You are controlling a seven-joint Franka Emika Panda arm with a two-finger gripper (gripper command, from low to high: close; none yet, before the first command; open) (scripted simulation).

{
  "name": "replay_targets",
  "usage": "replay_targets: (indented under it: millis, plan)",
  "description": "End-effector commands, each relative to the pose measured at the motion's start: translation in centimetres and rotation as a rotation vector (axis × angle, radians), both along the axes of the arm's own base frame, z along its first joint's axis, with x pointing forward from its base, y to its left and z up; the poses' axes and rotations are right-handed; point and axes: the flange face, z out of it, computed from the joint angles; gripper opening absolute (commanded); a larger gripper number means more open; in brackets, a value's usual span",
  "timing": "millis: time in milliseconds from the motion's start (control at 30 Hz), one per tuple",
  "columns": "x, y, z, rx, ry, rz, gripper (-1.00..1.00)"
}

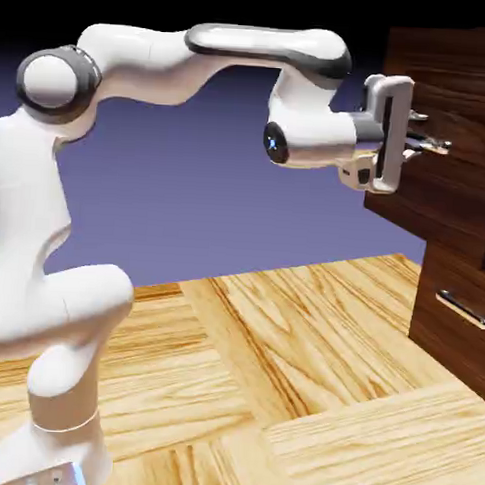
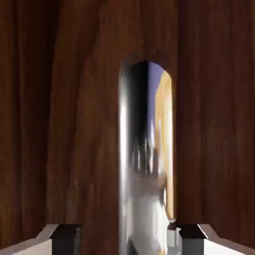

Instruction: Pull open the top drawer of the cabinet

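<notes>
In the exterior view, you see your arm [image 1: 136, 66] rise at the left and reach across to the cabinet [image 1: 414, 336] at the right. The top drawer [image 1: 450, 82] stands out beyond the lower drawer [image 1: 446, 347], above the light wooden floor [image 1: 279, 389]. Your gripper [image 1: 433, 146] points at the drawer's front, its fingertips at the silver handle [image 2: 129, 149]. In the hand view, you find this handle running from the upper part down to the bottom edge, against dark grain, with pale and violet reflections along its surface. Your gripper's two tips are spread, one on each side of the handle: a gap separates the left-hand tip in that view from the metal, while the right-hand tip lies just beside it.
</notes>
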Motion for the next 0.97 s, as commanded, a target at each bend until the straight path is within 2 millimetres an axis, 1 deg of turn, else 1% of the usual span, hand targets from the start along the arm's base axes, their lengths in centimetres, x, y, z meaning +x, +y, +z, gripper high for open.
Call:
replay_targets:
  millis: [0,200,267,300,333,500,567,700,733,800,833,867,933]
  plan:
    - [0.1,-0.1,0.0,-0.001,0.002,-0.002,-1.00]
    - [0.7,0.0,-0.6,-0.005,0.024,-0.001,-1.00]
    - [0.5,0.0,-0.7,-0.005,0.026,0.000,-1.00]
    - [0.1,0.0,-0.7,-0.005,0.026,0.000,-1.00]
    - [-0.7,0.0,-0.7,-0.005,0.025,0.000,-1.00]
    - [-5.8,0.0,-0.6,-0.004,0.024,0.000,-1.00]
    - [-6.3,-0.1,-0.5,0.000,0.020,0.001,-1.00]
    - [-5.8,0.0,-0.6,-0.004,0.024,0.000,-1.00]
    - [-6.1,0.0,-0.7,-0.005,0.025,0.000,-1.00]
    - [-8.0,0.0,-0.7,-0.005,0.025,0.000,-1.00]
    - [-8.0,0.0,-0.7,-0.005,0.025,0.000,1.00]
    - [-8.0,0.0,-0.7,-0.005,0.025,0.000,1.00]
    - [-10.4,0.1,-0.6,-0.008,0.026,0.000,1.00]
